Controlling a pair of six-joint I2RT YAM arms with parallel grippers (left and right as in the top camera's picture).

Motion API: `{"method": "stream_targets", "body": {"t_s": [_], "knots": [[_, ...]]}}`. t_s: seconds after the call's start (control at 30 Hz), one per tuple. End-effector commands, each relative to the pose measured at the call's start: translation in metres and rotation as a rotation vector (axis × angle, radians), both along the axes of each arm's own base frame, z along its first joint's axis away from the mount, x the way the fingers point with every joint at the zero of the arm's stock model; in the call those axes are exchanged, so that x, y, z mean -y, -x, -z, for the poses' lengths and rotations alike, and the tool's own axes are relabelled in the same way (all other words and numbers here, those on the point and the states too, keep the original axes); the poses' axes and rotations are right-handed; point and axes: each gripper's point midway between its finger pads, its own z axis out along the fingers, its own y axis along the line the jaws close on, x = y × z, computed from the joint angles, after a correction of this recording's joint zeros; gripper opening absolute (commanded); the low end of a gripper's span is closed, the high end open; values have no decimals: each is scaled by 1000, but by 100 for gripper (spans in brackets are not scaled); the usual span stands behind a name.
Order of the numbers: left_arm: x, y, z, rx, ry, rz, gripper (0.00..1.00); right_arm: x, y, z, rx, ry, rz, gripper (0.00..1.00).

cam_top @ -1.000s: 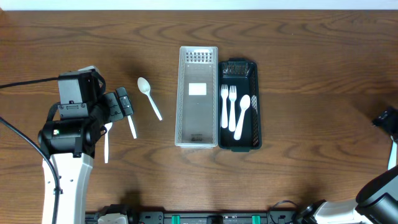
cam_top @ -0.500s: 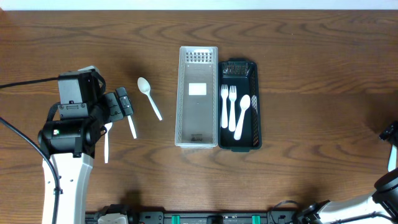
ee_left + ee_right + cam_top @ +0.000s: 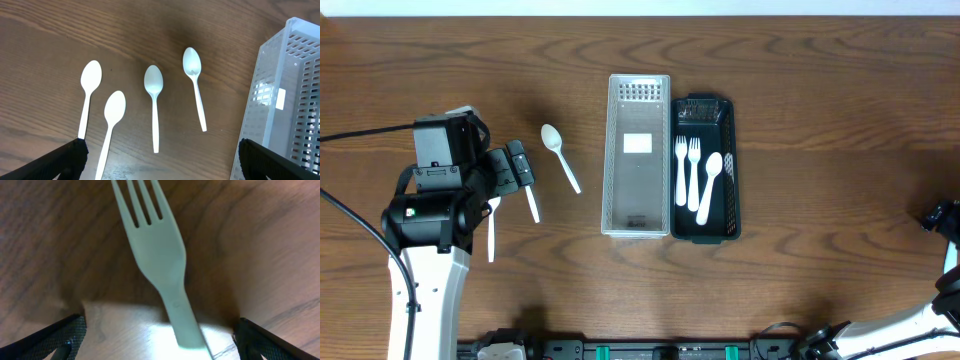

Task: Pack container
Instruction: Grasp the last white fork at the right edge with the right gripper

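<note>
Several white plastic spoons (image 3: 154,95) lie on the wooden table under my left gripper (image 3: 160,160), which is open and empty above their handles. In the overhead view the left gripper (image 3: 516,170) is left of one spoon (image 3: 560,156). The clear slotted basket (image 3: 616,150) stands empty at the centre and also shows in the left wrist view (image 3: 295,90). The black tray (image 3: 729,170) beside it holds two forks (image 3: 686,170) and a spoon (image 3: 708,187). My right gripper (image 3: 160,335) is open, low over the table, with a white fork (image 3: 157,255) lying between its fingers.
The right arm (image 3: 942,216) is at the table's far right edge, far from the containers. The left arm's body (image 3: 438,190) covers part of the spoons in the overhead view.
The right gripper has shifted a little toward the front edge at the far right. The left arm and the cutlery have not moved.
</note>
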Motion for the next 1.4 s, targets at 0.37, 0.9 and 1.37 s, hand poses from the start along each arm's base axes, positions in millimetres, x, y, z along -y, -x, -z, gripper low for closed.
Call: {"method": "stream_targets", "body": {"t_s": [0.37, 0.9, 1.37], "knots": [[-2, -1, -7, 17, -1, -14, 98, -3, 2, 12, -4, -34, -6, 59], [-2, -1, -7, 16, -1, -14, 98, -12, -2, 11, 27, -78, 7, 34], [-2, -1, -7, 16, -1, -14, 98, -18, -1, 12, 27, -108, 4, 23]]}}
